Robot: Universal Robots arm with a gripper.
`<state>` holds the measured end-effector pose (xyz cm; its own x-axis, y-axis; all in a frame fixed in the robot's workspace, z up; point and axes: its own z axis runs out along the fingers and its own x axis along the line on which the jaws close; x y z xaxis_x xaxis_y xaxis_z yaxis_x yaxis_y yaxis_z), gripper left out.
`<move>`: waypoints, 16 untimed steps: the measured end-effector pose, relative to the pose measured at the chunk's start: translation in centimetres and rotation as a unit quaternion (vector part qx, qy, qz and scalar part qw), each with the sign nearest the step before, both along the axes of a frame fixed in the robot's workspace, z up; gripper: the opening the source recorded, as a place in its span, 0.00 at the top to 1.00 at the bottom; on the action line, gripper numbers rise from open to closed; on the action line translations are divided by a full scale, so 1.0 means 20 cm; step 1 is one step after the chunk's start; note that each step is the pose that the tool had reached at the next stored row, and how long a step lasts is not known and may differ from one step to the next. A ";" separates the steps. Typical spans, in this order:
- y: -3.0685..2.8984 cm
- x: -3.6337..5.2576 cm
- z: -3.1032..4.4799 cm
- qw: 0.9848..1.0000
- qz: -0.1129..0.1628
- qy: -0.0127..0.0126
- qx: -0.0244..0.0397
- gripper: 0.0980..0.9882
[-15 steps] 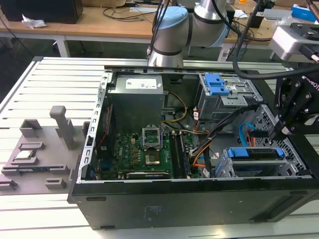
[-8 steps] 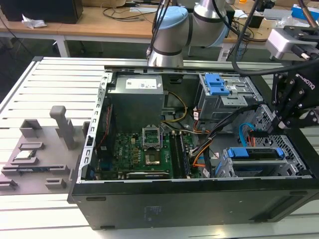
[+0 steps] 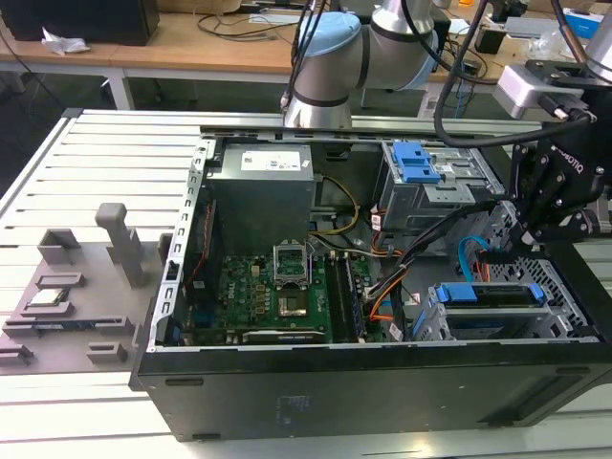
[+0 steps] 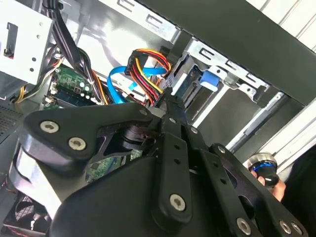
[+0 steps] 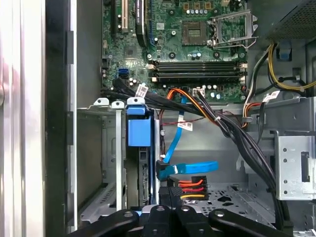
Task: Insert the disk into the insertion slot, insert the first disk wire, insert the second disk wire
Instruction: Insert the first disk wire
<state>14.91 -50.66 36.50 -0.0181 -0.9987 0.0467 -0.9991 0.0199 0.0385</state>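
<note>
**At the drive cage: power plug pinched, cables crowding**

Nearest the wrist, the gripper [image 5: 170,193] has its fingers drawn almost together on the flat black plug of the first disk wire [image 5: 192,185]. It is hard by the disk [image 3: 490,318], which sits in the insertion slot [image 5: 118,158]. Just beyond, the second disk wire [image 5: 190,168] crosses close over that plug; whether its own end is seated I cannot tell. The risk as I judge it: a tilted plug jams, or the fingers snag the blue loop.
</note>
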 end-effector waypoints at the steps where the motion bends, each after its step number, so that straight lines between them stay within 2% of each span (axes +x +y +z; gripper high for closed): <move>1: 0.000 0.000 0.000 1.000 0.000 0.000 0.000 0.99; 4: 0.000 0.000 0.000 1.000 0.000 0.000 0.000 0.98; 5: 0.000 0.000 0.000 1.000 0.000 0.000 0.000 0.92; 6: 0.000 0.000 0.000 1.000 0.000 0.000 0.000 0.92; 7: 0.000 0.000 0.000 1.000 0.000 0.000 0.000 0.85; 8: 0.000 0.000 0.000 1.000 0.000 0.000 0.000 0.85; 9: 0.000 0.000 0.000 1.000 0.000 0.000 0.000 0.77; 13: 0.012 -0.003 -0.021 1.000 0.000 0.000 -0.001 0.77; 16: 0.019 -0.009 -0.048 1.000 0.000 0.000 -0.009 0.77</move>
